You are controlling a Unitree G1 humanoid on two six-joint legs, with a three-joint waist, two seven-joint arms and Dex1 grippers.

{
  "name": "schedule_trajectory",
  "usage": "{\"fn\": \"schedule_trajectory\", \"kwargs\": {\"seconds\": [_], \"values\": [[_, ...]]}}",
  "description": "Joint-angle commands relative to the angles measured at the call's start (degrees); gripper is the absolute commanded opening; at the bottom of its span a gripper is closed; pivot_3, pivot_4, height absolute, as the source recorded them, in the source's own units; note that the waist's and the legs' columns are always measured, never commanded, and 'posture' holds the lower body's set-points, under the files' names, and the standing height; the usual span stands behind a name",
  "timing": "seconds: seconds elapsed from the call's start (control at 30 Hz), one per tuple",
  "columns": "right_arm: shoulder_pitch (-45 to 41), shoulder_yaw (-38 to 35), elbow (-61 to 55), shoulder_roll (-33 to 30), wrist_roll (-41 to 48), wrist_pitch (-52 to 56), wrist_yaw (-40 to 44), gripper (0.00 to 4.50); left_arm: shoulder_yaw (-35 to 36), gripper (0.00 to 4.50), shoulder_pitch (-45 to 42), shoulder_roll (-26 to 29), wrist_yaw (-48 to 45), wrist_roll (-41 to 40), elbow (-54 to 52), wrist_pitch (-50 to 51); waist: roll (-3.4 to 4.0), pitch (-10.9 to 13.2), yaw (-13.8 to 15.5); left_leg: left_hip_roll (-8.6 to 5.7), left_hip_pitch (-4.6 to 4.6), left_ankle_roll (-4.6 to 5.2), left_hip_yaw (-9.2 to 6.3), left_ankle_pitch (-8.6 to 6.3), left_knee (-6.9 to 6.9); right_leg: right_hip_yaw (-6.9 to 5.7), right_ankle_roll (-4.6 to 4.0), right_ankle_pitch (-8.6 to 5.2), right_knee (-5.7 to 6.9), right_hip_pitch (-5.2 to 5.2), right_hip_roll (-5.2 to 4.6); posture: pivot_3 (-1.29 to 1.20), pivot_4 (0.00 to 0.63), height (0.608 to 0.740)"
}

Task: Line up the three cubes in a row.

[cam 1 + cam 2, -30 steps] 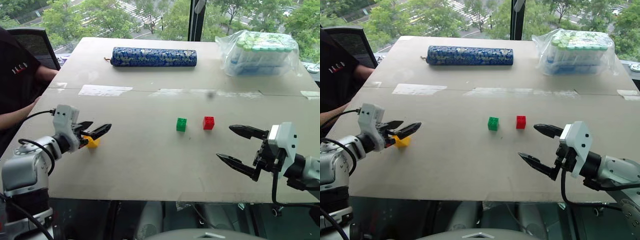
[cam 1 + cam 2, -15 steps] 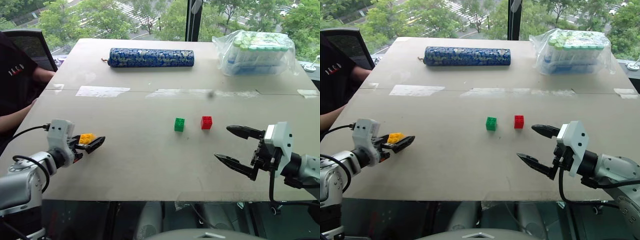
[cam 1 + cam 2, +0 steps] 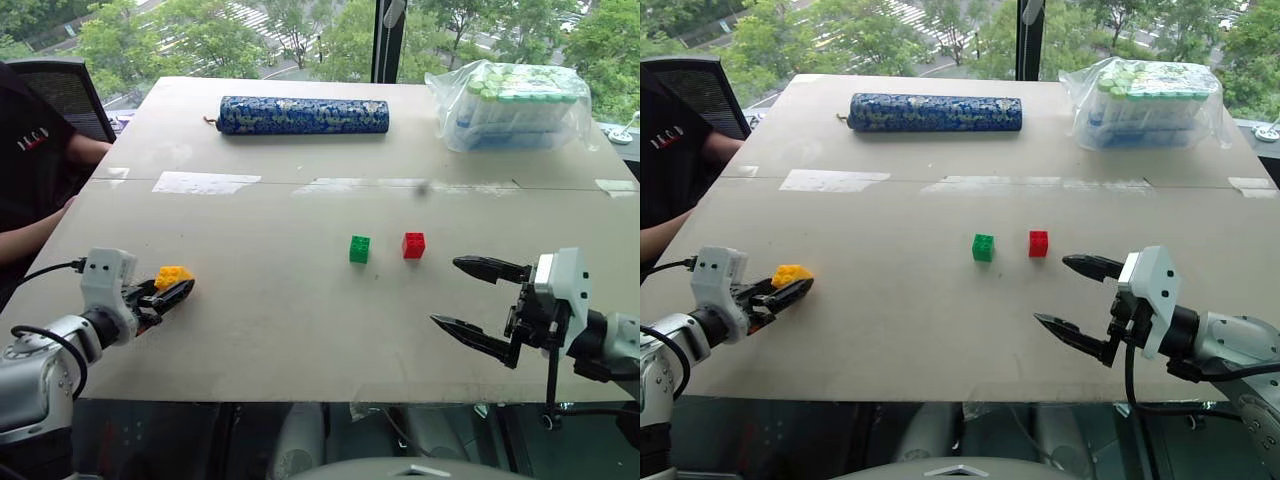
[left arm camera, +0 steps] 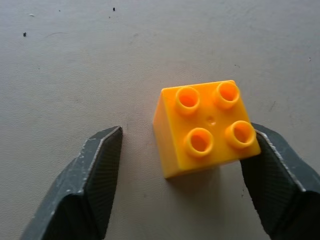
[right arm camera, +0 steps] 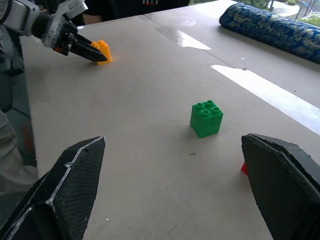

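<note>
From the head, the left tool [image 3: 170, 294] sits low at the left edge of the table [image 3: 300, 330], with the yellow cube [image 3: 172, 276] between its narrowed fingers. The green cube [image 3: 360, 249] and red cube [image 3: 414, 245] stand near each other in the middle. The right tool [image 3: 478, 300] is spread wide.

In the left wrist view, one finger [image 4: 272, 175] touches the yellow cube; the other stands apart.

In the right wrist view, the green cube sits between wide fingers.
</note>
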Motion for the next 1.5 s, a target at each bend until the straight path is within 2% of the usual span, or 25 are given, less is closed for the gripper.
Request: {"fn": "schedule_trajectory", "kwargs": {"seconds": [0.03, 0.07, 0.17, 0.23, 0.37, 0.5, 0.67, 0.8, 0.93, 1.5], "values": [[0.1, -2.5, -1.4, -0.9, 1.5, -1.6, 1.7, 4.5, 0.3, 1.5, 0.5, 0.5, -1.2, -1.0, -1.6, -2.6, 0.0, 0.0, 0.0, 0.0, 0.0, 0.0, 0.0, 0.0, 0.0, 0.0, 0.0, 0.0, 0.0, 0.0, 0.0, 0.0, 0.15, 0.74], [0.3, -2.7, -1.5, -0.9, 1.6, -1.7, 1.9, 4.5, -0.1, 1.28, 0.3, 1.0, -2.6, -1.4, -1.4, -3.6, 0.0, 0.0, 0.0, 0.0, 0.0, 0.0, 0.0, 0.0, 0.0, 0.0, 0.0, 0.0, 0.0, 0.0, 0.0, 0.0, 0.15, 0.74], [1.0, -3.5, -1.8, -1.1, 2.1, -2.1, 2.4, 4.5, -3.6, 1.28, -1.2, 2.9, -10.0, -3.4, -1.5, -6.7, -0.02, 0.0, 0.1, 0.0, -0.01, 0.0, 0.0, 0.0, 0.0, 0.0, 0.0, 0.0, 0.0, 0.0, 0.0, 0.0, 0.15, 0.74], [1.3, -4.0, -1.9, -1.3, 2.0, -2.2, 2.6, 4.5, -9.4, 1.28, -4.5, 4.8, -16.1, -1.3, 0.6, -12.9, -0.01, 0.0, 0.5, -0.01, -0.01, 0.0, 0.0, 0.0, 0.01, -0.01, 0.0, 0.0, 0.0, 0.0, 0.0, 0.0, 0.15, 0.74], [2.6, -5.0, -3.4, -1.1, 1.8, -1.8, 1.1, 4.5, -23.2, 1.28, -17.9, 7.4, -30.8, 3.1, 11.5, -23.4, -0.01, 0.0, 0.6, -0.01, 0.01, -0.01, 0.03, 0.01, 0.03, -0.01, -0.02, 0.0, 0.0, 0.01, 0.03, 0.0, 0.15, 0.74], [5.6, -7.4, -6.4, -0.7, 2.2, -1.2, -1.5, 4.5, -35.8, 1.28, -34.3, 4.1, -42.8, 11.5, 27.8, -39.7, 0.0, 0.0, 0.6, -0.02, -0.06, 0.0, 0.05, 0.01, 0.04, 0.01, -0.01, 0.01, -0.02, 0.01, 0.05, 0.0, 0.15, 0.74], [10.2, -10.7, -10.4, -0.2, 3.1, -0.6, -5.1, 4.5, -43.0, 1.28, -49.3, -1.6, -50.9, 18.3, 48.1, -55.7, -0.02, 0.0, -0.2, -0.04, -0.13, 0.01, 0.05, 0.01, 0.02, 0.02, 0.0, 0.01, -0.08, 0.0, 0.05, 0.0, 0.15, 0.74], [12.6, -11.8, -11.9, -0.2, 3.0, -0.9, -6.4, 4.5, -44.6, 1.28, -56.3, -5.4, -51.7, 21.6, 59.6, -62.2, -0.07, 0.0, -0.2, -0.04, -0.16, 0.02, -0.01, 0.0, 0.02, 0.0, 0.0, 0.0, -0.09, -0.01, 0.09, 0.0, 0.15, 0.74], [14.3, -12.5, -12.8, 0.0, 3.0, -1.2, -7.4, 4.5, -44.7, 1.28, -59.6, -7.6, -51.7, 23.5, 65.8, -65.6, -0.07, 0.0, -0.3, -0.04, -0.15, 0.02, -0.01, 0.0, 0.03, 0.02, 0.01, 0.0, -0.04, -0.01, 0.09, 0.0, 0.15, 0.74], [16.5, -13.2, -13.2, -0.4, 3.0, -2.4, -8.3, 4.5, -43.5, 1.28, -63.0, -9.4, -49.7, 27.2, 73.8, -69.7, -0.07, 0.0, 0.0, -0.04, -0.15, 0.02, -0.07, 0.0, 0.04, 0.0, 0.01, 0.0, 0.02, 0.0, 0.1, 0.0, 0.15, 0.74]]}}
